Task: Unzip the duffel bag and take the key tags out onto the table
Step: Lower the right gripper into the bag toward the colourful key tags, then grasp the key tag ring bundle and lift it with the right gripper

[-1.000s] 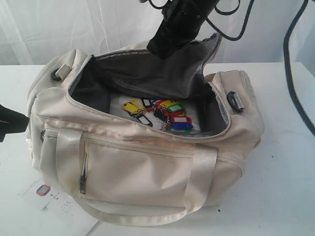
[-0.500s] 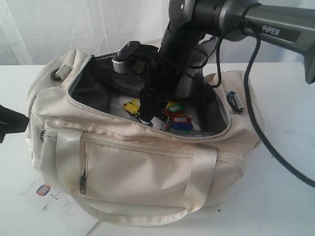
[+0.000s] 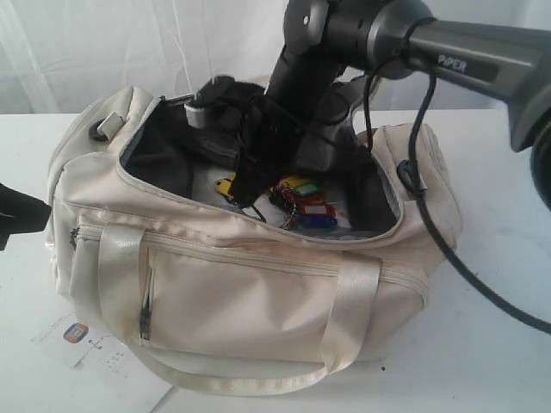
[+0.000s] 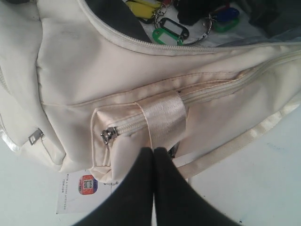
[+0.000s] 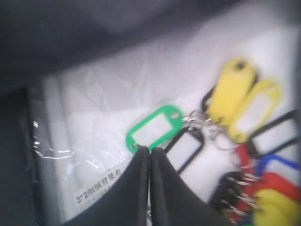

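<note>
The cream duffel bag (image 3: 258, 292) lies on the white table (image 3: 499, 327) with its top zipper open. The key tags (image 3: 306, 206), in yellow, red, green and blue, lie on the bag's floor. My right gripper (image 3: 250, 202) reaches down into the opening. In the right wrist view it (image 5: 149, 149) is shut, with nothing between the tips, still above the tags (image 5: 230, 94). My left gripper (image 4: 154, 149) is shut and empty, just off the bag's front pocket zipper (image 4: 110, 134); it shows as a dark shape (image 3: 43, 215) at the left edge.
A white paper hang-tag (image 3: 86, 344) with an orange-blue logo lies on the table before the bag's left end. A clear plastic sheet with printed text (image 5: 70, 188) lines the bag's floor. The right arm's black cable (image 3: 435, 232) drapes over the bag's right end.
The right arm came down into the open bag from above. Its gripper stayed shut on the way. The left gripper has not moved.
</note>
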Available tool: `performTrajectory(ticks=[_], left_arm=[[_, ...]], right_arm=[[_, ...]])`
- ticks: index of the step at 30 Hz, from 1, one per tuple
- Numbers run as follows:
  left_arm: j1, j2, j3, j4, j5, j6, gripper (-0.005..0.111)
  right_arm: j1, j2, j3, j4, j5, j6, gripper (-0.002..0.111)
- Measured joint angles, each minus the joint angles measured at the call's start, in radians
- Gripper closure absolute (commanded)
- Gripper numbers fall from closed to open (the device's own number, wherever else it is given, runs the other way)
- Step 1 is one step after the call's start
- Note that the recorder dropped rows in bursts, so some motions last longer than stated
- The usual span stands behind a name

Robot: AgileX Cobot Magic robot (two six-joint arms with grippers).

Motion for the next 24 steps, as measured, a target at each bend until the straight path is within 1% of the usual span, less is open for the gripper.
performTrajectory(ticks=[2,6,8,9,13,15,16,18,22,24], left_arm=[[0.0,0.0,0.0,0.0,0.0,0.0,0.107],[0.0,0.0,0.0,0.0,0.0,0.0,0.107],[0.0,0.0,0.0,0.0,0.001,0.0,0.107],[0.0,0.0,0.0,0.0,0.001,0.0,0.107],[0.0,0.0,0.0,0.0,0.002,0.0,0.107],[0.0,0.0,0.0,0.0,0.002,0.0,0.107],[0.0,0.0,0.0,0.0,0.002,0.0,0.107],[0.0,0.0,0.0,0.0,0.002,0.0,0.107],[0.0,0.0,0.0,-0.002,0.004,0.0,0.107],[0.0,0.0,0.0,-0.007,0.004,0.0,0.107]], right_arm=[[0.0,-0.075,-0.048,0.0,0.0,0.0,0.108],[0.002,-0.152,-0.064,-0.004,0.0,0.0,0.108],[0.004,-0.148,-0.064,-0.056,0.002,0.018,0.096],[0.004,-0.139,-0.064,-0.078,0.002,0.036,0.089],[0.004,-0.087,-0.064,-0.169,0.002,0.137,0.055],[0.004,-0.055,-0.064,-0.197,0.002,0.167,0.045],[0.004,-0.037,-0.064,-0.211,0.002,0.175,0.044],[0.004,0.001,-0.064,-0.239,0.002,0.184,0.044],[0.004,0.071,-0.064,-0.339,0.002,0.236,0.048],[0.004,0.104,-0.064,-0.385,0.0,0.283,0.052]])
